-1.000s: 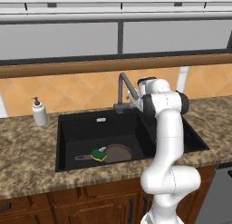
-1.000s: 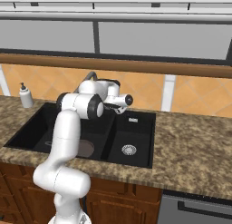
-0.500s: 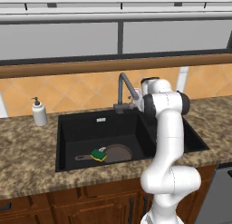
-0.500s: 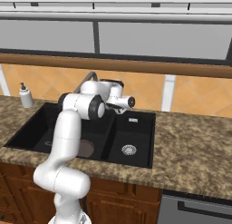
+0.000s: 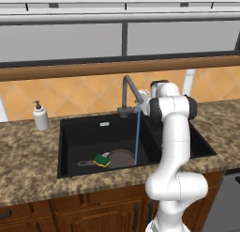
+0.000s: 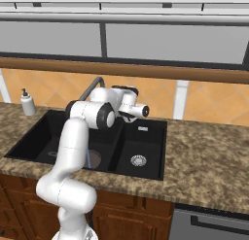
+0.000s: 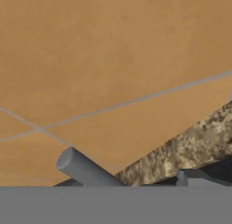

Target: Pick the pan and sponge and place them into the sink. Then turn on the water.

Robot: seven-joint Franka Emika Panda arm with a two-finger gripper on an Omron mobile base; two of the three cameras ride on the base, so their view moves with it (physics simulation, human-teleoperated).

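A tiled orange wall is running behind a speckled stone table (image 5: 28, 151), and the black sink (image 5: 70, 146) is sitting in the middle of the left base view. In its large basin, toward the lower centre of that frame, the pan (image 5: 123, 157) is lying flat with its thin handle pointing to the left, and the sponge (image 5: 101, 160) is resting against the pan's left rim, touching it. Both are already inside the sink.

A thin blue stream of water (image 5: 138, 132) is falling straight down from the faucet (image 5: 127, 88) and is landing at the pan's right edge, so the water appears to be on.

The gripper (image 5: 144, 105) is sitting at the centre of the left base view, just to the right of the faucet spout and close to its base, well above the pan. In the right base view the hand (image 6: 130, 108) is lying above the divider between the two basins, pointing to the right of the frame. In the hand view a grey bar (image 7: 88, 169), probably the faucet lever, is lying at the lower left, slanting up to the left, very near the jaws. How wide the jaws are standing, and whether they are touching the lever, I cannot tell.

I judge the task to be nearly complete; the next move is probably only a retreat away from the faucet.
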